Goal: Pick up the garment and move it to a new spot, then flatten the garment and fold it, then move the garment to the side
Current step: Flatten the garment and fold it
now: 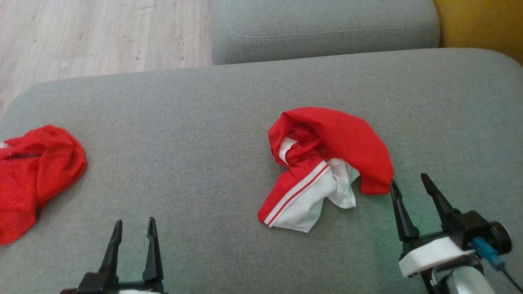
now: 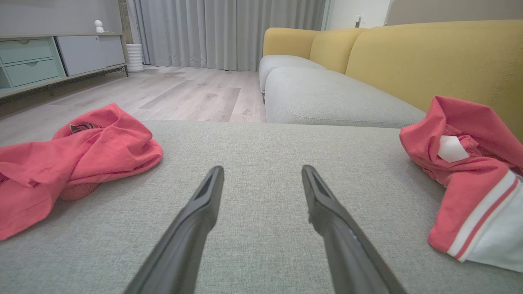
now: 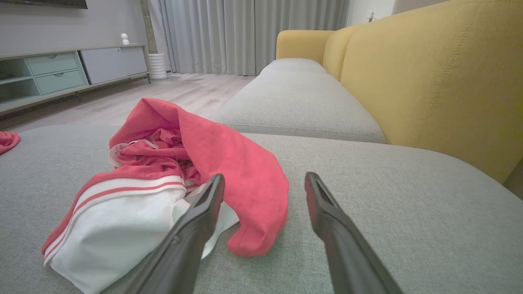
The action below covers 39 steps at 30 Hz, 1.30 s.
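Garment (image 1: 339,139) is lying crumpled in a heap near the middle of the grey seat cushion (image 1: 204,106), a little to the right. Its red body is arching over the far side, and a white sleeve with red-and-white striped trim is spilling out toward the near side.

The right arm is reaching in from the near right corner of the head view. Its white wrist is sitting low over the cushion, and its fingers are angling toward the far left. The right gripper (image 1: 408,179) is standing wide open and holding nothing. The tip of its left finger is sitting just beside the near right edge of the garment's red lobe, but whether it is touching the cloth cannot be told. In the right wrist view that finger is crossing in front of the white sleeve of the garment (image 3: 229,163), while the other finger is pointing over bare cushion.

The left arm is resting at the near left, fingers pointing straight toward the far side. The left gripper (image 1: 135,221) is also gaping wide and empty, hovering over bare cushion between the garment and a second red cloth (image 1: 45,163), well apart from both. That cloth is lying bunched at the cushion's left edge.

Beyond the cushion, a second grey cushion (image 1: 318,28) and a pale wood floor (image 1: 81,32) are showing.
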Motion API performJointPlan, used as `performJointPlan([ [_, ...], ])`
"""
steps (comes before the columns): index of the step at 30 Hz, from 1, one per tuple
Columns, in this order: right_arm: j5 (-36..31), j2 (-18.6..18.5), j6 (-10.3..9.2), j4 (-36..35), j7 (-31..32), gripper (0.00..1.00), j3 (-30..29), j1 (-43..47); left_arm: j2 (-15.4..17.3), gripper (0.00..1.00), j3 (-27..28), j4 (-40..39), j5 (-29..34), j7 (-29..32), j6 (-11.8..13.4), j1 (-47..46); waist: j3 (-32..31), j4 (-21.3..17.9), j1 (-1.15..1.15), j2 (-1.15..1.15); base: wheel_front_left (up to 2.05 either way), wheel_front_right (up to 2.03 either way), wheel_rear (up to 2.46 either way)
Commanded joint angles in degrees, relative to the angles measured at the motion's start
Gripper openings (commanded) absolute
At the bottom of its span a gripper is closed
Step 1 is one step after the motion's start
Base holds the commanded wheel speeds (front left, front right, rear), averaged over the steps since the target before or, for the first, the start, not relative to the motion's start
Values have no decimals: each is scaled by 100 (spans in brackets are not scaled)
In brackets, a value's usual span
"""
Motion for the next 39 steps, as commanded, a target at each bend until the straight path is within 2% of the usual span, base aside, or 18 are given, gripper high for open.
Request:
performJointPlan([
  [1,28,-23,-4,-159,-61,100,122,-137,-12,100,186,-155,-11,-56,19,-157,0,4,0,0,0,0,0],
  [20,34,-52,-4,-213,-61,100,193,-171,-12,100,60,-344,23,-56,46,-252,32,-124,0,0,0,0,0],
  [26,50,-60,-4,-240,-61,100,207,-241,-12,100,-201,-540,180,-56,-60,-401,82,-248,0,0,0,0,0],
  [33,69,-62,-4,-287,-61,100,299,-388,-13,100,-1455,-410,59,-56,-336,-858,201,-534,0,0,0,0,0],
  [39,119,-6,-4,-333,-61,100,471,-595,-13,100,-2736,700,-262,-53,-460,-1609,400,-898,0,0,0,0,0],
])
